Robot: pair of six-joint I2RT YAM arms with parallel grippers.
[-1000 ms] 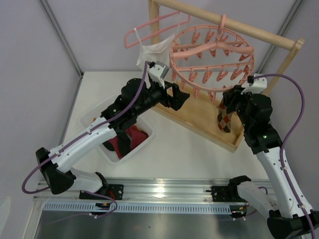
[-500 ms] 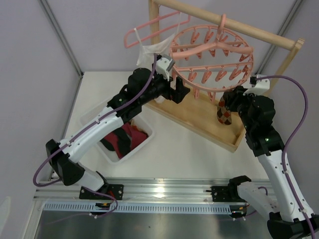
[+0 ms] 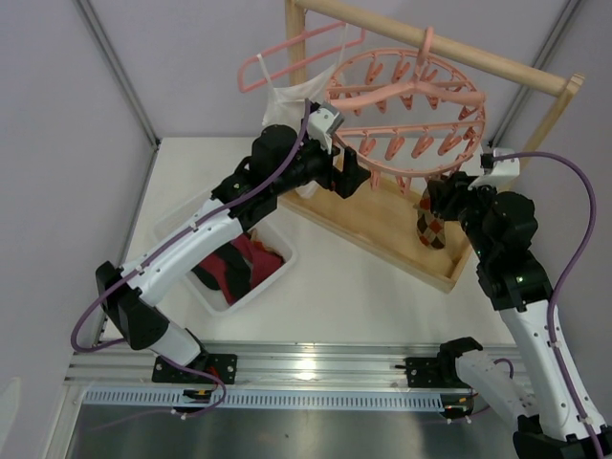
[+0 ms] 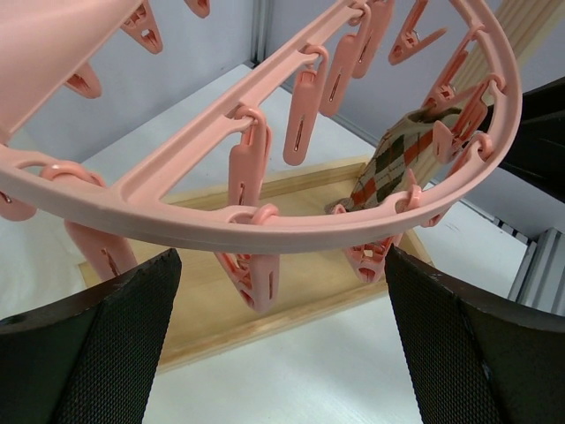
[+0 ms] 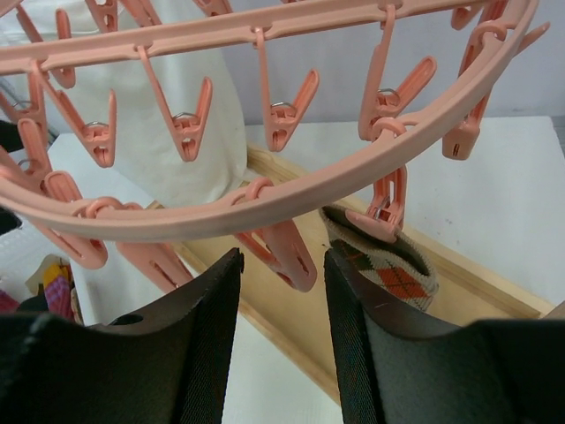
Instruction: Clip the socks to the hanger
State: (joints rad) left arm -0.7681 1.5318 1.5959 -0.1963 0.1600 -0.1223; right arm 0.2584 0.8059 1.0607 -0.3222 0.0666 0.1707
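Lower left of the overhead view, a white tub (image 3: 277, 251) on the surface (image 3: 354, 296) holds the waiting socks (image 3: 237, 268), maroon and dark, heaped with no clear direction. Up from there, the left tool (image 3: 346, 178) sits at the left rim of the hanger (image 3: 411, 89), its jaws wide apart with the rim and a few clips between them and nothing pinched. I take it as steadying the ring. The hanger hangs by its hook from the wooden rail (image 3: 459, 53), ring roughly level, clips pointing down. At its right rim an argyle sock (image 3: 431, 228) is pinched in a clip (image 5: 381, 216), long axis straight down toward the wooden base (image 3: 382, 225). The right tool (image 3: 438, 194) is just beside it, jaws partly apart, gripping nothing I can see, probably so the clip alone carries the sock.
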